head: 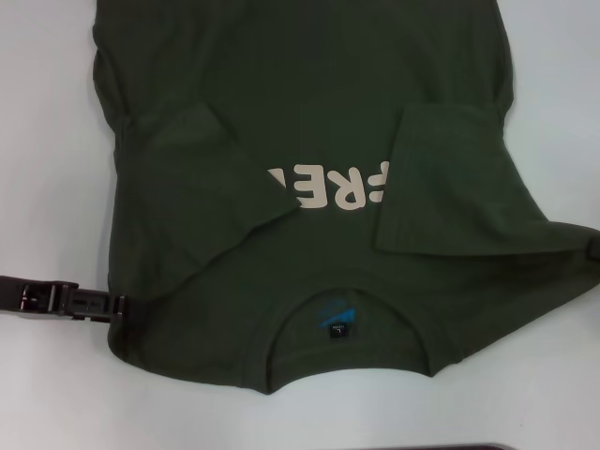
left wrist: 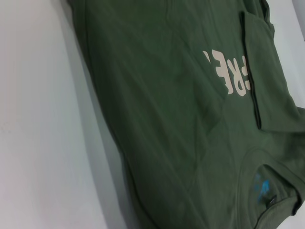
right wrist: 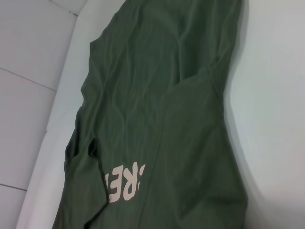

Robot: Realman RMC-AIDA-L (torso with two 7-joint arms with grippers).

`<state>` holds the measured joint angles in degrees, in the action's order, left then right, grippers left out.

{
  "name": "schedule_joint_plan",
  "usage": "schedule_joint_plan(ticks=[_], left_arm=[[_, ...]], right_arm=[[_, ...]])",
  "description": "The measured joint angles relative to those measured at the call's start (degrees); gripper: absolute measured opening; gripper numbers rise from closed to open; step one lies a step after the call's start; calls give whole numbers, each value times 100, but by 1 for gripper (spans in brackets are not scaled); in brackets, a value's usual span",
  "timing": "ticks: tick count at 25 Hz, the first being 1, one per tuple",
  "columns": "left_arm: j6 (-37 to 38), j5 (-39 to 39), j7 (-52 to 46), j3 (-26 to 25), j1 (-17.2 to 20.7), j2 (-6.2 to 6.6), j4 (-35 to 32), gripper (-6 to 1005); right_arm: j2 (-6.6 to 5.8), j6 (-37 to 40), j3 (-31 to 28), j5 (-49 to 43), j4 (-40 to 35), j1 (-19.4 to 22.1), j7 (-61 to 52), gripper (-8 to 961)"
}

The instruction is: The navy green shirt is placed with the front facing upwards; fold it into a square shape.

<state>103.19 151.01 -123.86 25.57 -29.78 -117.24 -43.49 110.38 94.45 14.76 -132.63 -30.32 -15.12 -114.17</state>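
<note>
The navy green shirt (head: 309,112) lies front up on the white table, collar toward me, with its blue neck label (head: 337,319) showing. Both short sleeves (head: 206,178) (head: 450,178) are folded inward over the chest and cover the ends of the cream print (head: 328,187). My left gripper (head: 117,305) is low on the table and touches the shirt's left shoulder edge. My right gripper (head: 592,251) shows only as a dark tip at the shirt's right shoulder edge. In the left wrist view the shirt (left wrist: 181,119), print (left wrist: 231,71) and label (left wrist: 264,188) appear. The right wrist view shows the shirt (right wrist: 167,95) and print (right wrist: 126,181).
White tabletop (head: 47,141) surrounds the shirt on the left, right and near sides. A dark strip (head: 469,446) runs along the table's near edge. In the right wrist view a pale tiled floor shows beyond the table's edge.
</note>
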Motion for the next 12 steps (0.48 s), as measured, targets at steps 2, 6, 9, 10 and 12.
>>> schedule_joint_plan(ticks=[2,6,9,10,12], left_arm=[[-1,1,1,0,-9,0,0,837],[-1,24,2,0,-21,0,-1,815],[-12,19,2,0,-23,0,-1,799],[-17,15,3,0,-23,0,-1,793],[-47,9,2,0,-23,0,-1,782]], right_arm=[[0,0,0,0,0,0,0,29],[0,-7,0,0,0,-8,0,29],[0,-8,0,0,0,-9,0,29],[0,-10,0,0,0,-9,0,29],[0,-14,0,0,0,-14,0,29]])
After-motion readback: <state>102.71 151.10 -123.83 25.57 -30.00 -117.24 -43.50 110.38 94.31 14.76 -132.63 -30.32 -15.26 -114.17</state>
